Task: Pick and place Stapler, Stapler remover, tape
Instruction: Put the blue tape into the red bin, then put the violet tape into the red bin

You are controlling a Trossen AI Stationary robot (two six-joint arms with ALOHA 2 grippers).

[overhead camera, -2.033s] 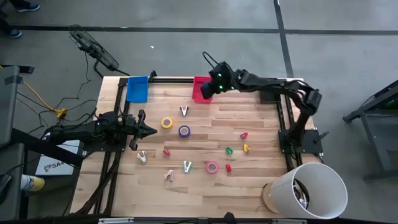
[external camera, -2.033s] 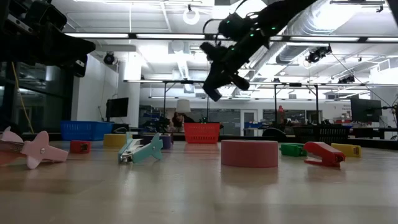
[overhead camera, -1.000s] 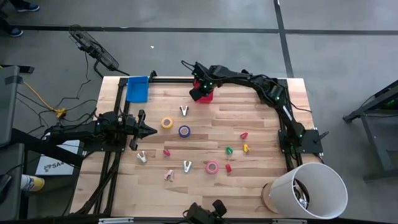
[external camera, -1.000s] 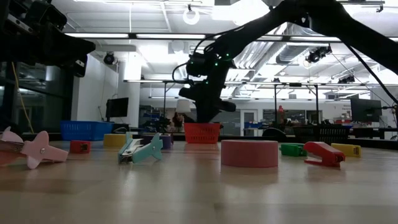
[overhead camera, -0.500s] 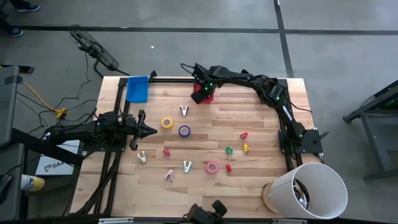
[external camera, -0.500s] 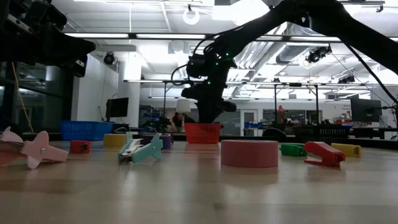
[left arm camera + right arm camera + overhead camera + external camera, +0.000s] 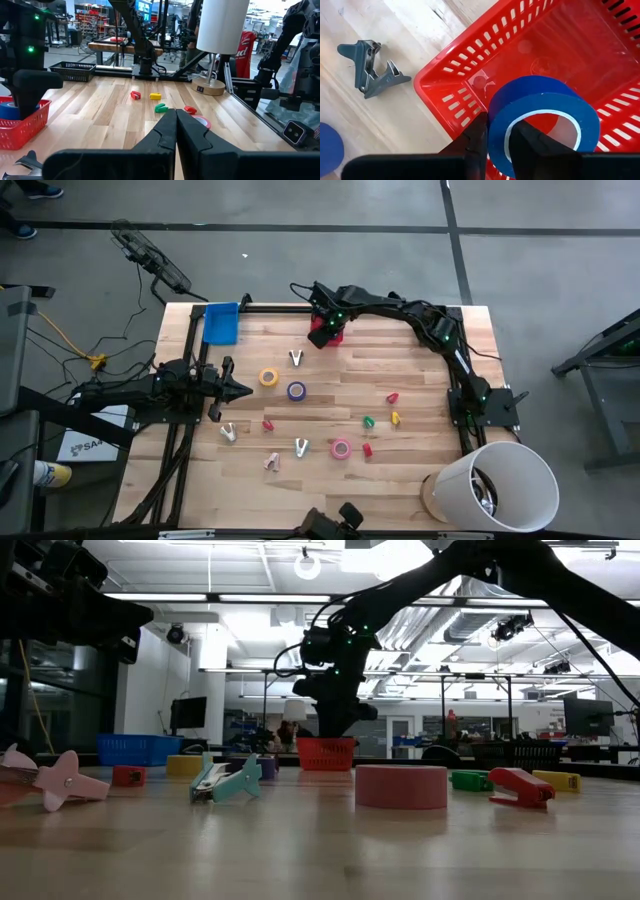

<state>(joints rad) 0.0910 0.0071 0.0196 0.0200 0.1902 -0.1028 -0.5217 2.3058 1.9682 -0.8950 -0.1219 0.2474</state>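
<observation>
My right gripper (image 7: 499, 122) is over the red basket (image 7: 333, 332) at the table's far edge, shut on a blue tape roll with a white core (image 7: 542, 125). My left gripper (image 7: 240, 389) waits shut and empty at the table's left side. A yellow roll (image 7: 268, 377), a blue roll (image 7: 296, 390) and a pink roll (image 7: 341, 448) lie flat on the table. Grey staple removers (image 7: 296, 358) (image 7: 301, 446) (image 7: 228, 432) and a pink one (image 7: 270, 463) lie among them, and small red, green and yellow staplers (image 7: 368, 421) lie at the right. My right gripper pinches the blue roll's wall (image 7: 495, 107), one finger (image 7: 527, 142) inside the ring's open centre and one finger (image 7: 476, 135) outside it. The fingers point down from above. The roll hangs nearly flat below the fingers, inside the red basket's opening; whether it touches the basket's floor, I cannot tell.
A blue basket (image 7: 221, 323) stands at the far left corner. A white-shaded lamp (image 7: 500, 485) stands at the near right corner. A grey staple remover (image 7: 370, 67) lies just beside the red basket's rim (image 7: 440, 75).
My right gripper has come down from high above the table toward the red basket, carrying the blue roll, and has held nearly still over it in the last second.
</observation>
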